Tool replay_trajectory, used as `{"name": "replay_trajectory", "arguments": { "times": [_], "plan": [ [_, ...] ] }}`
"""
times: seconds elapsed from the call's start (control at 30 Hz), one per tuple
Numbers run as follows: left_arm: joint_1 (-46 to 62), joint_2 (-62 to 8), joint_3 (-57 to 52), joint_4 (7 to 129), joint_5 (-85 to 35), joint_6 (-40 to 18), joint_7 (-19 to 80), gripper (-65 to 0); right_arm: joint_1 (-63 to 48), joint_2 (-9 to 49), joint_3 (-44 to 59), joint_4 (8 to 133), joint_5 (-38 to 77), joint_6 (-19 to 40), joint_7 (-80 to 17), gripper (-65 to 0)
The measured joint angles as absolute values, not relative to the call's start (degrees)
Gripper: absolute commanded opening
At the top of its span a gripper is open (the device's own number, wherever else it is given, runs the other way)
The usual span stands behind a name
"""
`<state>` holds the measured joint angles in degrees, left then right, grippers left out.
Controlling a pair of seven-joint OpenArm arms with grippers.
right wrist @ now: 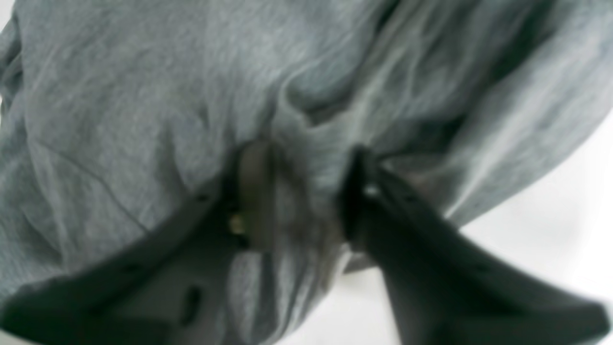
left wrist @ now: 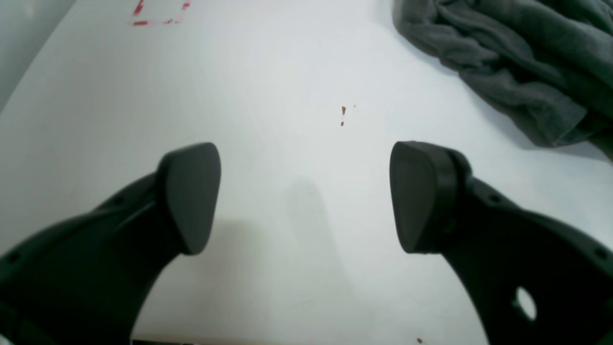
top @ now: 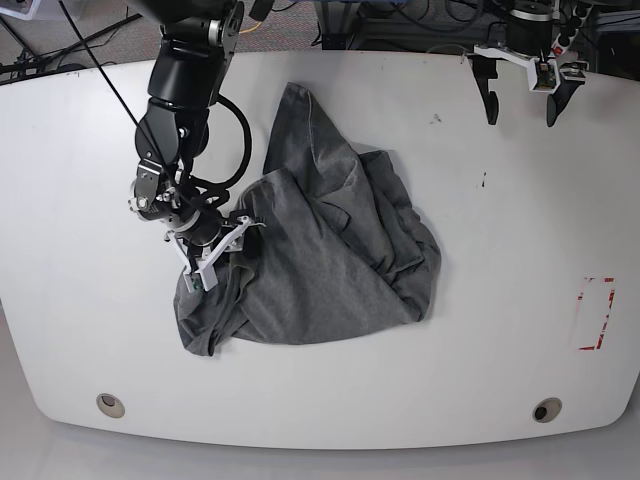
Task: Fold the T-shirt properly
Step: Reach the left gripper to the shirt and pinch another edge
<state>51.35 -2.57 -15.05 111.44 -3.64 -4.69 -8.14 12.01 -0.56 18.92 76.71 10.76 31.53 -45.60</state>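
On the base view's left the right gripper [top: 237, 240] is closing on a pinch of the T-shirt [top: 330, 260], which lies crumpled mid-table [top: 80, 180] with one part stretched toward the far edge; I judge the bunched pinch may take several layers, so a pull could drag the heap instead of spreading it. That arm reaches down, wrist angled to the cloth's left edge; the left gripper [top: 521, 95], far right, hangs pointing down, jaws apart, empty.

Base looks down on table [top: 80, 300]; wrist views sit low, close; all three share T-shirt [top: 330, 260].
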Motion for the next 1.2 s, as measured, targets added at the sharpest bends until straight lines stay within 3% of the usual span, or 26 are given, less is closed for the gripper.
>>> {"name": "replay_trajectory", "arguments": {
  "times": [0.07,0.33,0.6,0.73,0.9,1.2],
  "plan": [
    [51.22,-2.61,-15.03,111.44,-3.64,-4.71,-8.19,-13.2,12.40,-0.49,18.92,76.71,10.79,31.53,-45.41,-65.0],
    [47.55,-2.85,-10.31,111.44,-3.64,-4.71,2.55,-13.2,12.80,-0.40,18.90,77.34,10.76,31.55,-45.71,-65.0],
    [38.98,-3.03,-2.55,111.48,-3.49,-4.49,12.14,-13.2,12.84,2.52,18.85,87.50,10.76,31.57,-49.36,-65.0],
    [35.77,-3.07,1.10,111.48,-3.49,-9.02,17.19,-13.2,12.82,3.42,18.85,90.08,10.74,31.57,-49.60,-65.0],
    [30.06,-3.11,3.70,110.21,-3.38,-10.00,23.40,-13.2,12.80,4.54,18.81,91.13,10.79,31.77,-49.56,-65.0],
    [24.16,-3.22,8.21,104.29,2.46,-10.02,25.71,-13.2,11.99,5.69,19.18,92.82,10.94,31.99,-49.89,-65.0]
  ]
}}
